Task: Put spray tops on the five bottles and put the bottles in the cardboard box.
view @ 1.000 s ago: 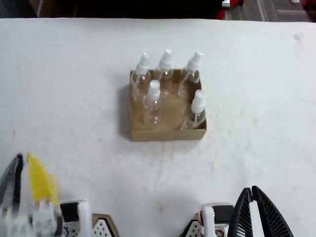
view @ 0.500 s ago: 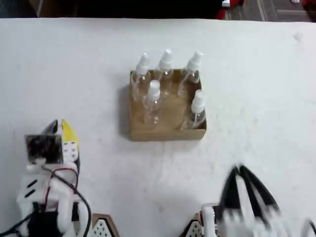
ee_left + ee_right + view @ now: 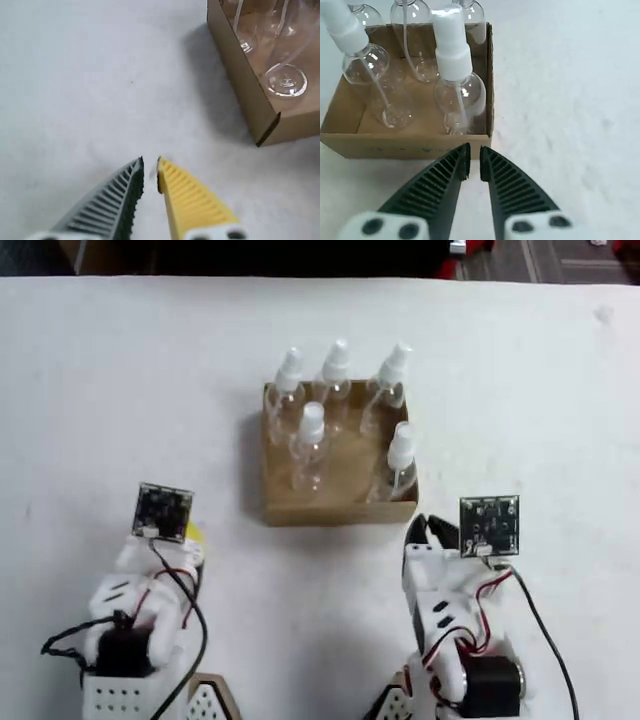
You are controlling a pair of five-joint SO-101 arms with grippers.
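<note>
All five bottles (image 3: 310,445) stand capped inside the box (image 3: 340,512), so the task looks finished and the main risk now is disturbing it. The right gripper (image 3: 475,155) sits just beside the box's near wall, jaws almost pressed together on nothing. A forward nudge from there could shove the light box or topple the nearest bottle (image 3: 457,92), which is tall and narrow. The left gripper (image 3: 150,167), jaws likewise nearly closed and empty, hangs over the table (image 3: 120,390) near a box corner, and a sideways swing could clip that corner and skew the box.
</note>
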